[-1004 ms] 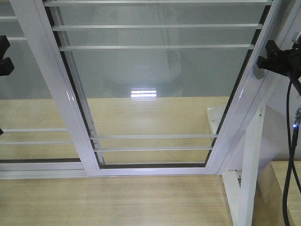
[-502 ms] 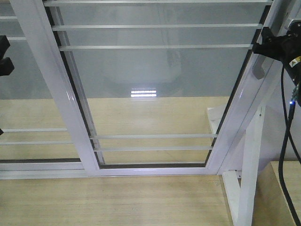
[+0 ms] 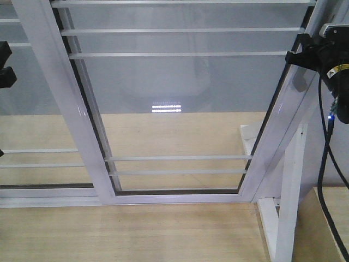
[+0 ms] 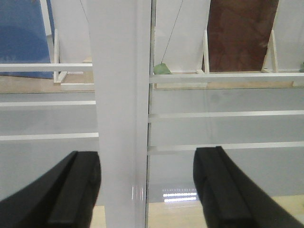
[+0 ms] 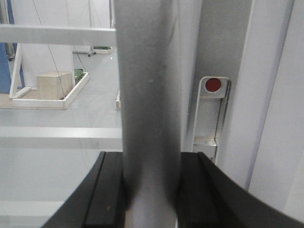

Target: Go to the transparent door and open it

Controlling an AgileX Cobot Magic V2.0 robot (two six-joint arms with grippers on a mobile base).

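The transparent door (image 3: 180,82) fills the front view: clear glass with thin white bars in a glossy white frame. Its grey pull handle (image 3: 299,82) sits on the right stile. My right gripper (image 3: 301,54) is near the lower end of that handle. In the right wrist view the handle (image 5: 149,95) runs upright between the black fingers (image 5: 111,190), with the right gripper (image 5: 151,164) shut on it. The lock plate (image 5: 211,114) with a red dot lies just to the right. My left gripper (image 4: 147,156) stands open, facing a white stile (image 4: 118,118) without touching it.
A second white-framed glass panel (image 3: 32,109) overlaps on the left. A white support post (image 3: 289,207) and a wooden surface (image 3: 332,218) stand at the lower right. A black cable (image 3: 326,164) hangs from the right arm. Pale wood flooring (image 3: 131,234) lies below.
The right gripper has moved left and slightly up, onto the handle. The door and the left gripper have not visibly shifted.
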